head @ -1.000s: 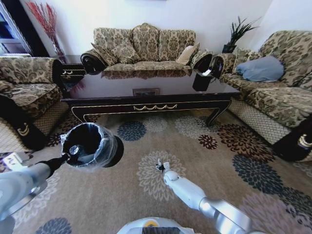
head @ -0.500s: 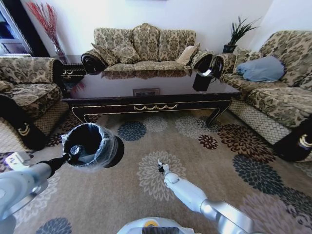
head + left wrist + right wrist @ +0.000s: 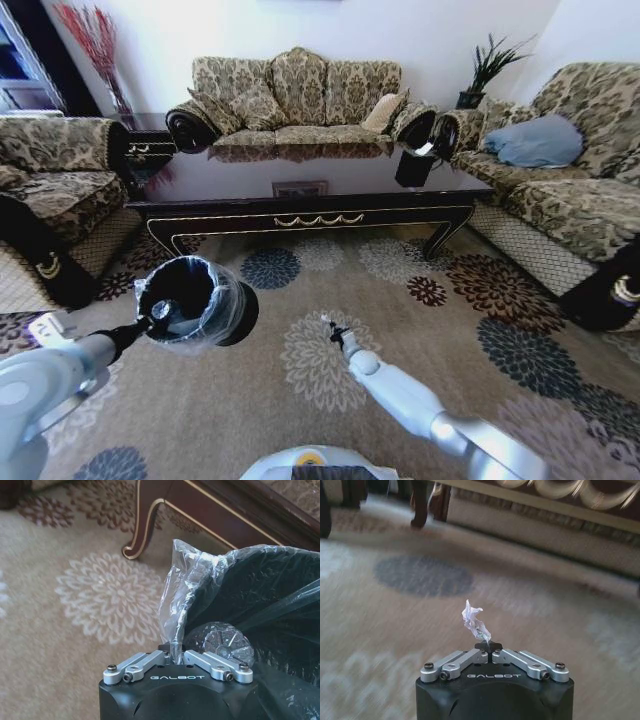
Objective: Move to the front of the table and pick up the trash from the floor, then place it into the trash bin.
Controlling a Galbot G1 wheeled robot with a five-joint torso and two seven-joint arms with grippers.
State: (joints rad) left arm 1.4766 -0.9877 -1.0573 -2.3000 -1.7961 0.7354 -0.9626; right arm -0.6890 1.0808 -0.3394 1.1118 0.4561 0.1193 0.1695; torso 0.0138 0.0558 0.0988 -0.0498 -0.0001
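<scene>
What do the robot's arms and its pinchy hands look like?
Both arms are smooth, rounded, light silver-grey tubes. The left gripper and right gripper each have a black rounded body marked GALBOT in white letters, with silver metal finger links fixed by small dark screws.

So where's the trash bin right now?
The trash bin is held up off the carpet on the robot's left in the head view, its bag-lined rim pinched by the left gripper, in front of the table.

Open carpet is lying between you and the table.
Your right gripper (image 3: 333, 330) has bare carpet (image 3: 330, 270) ahead; the table (image 3: 300, 195) is blocking beyond, the trash bin (image 3: 200, 302) is hanging to its left.
</scene>
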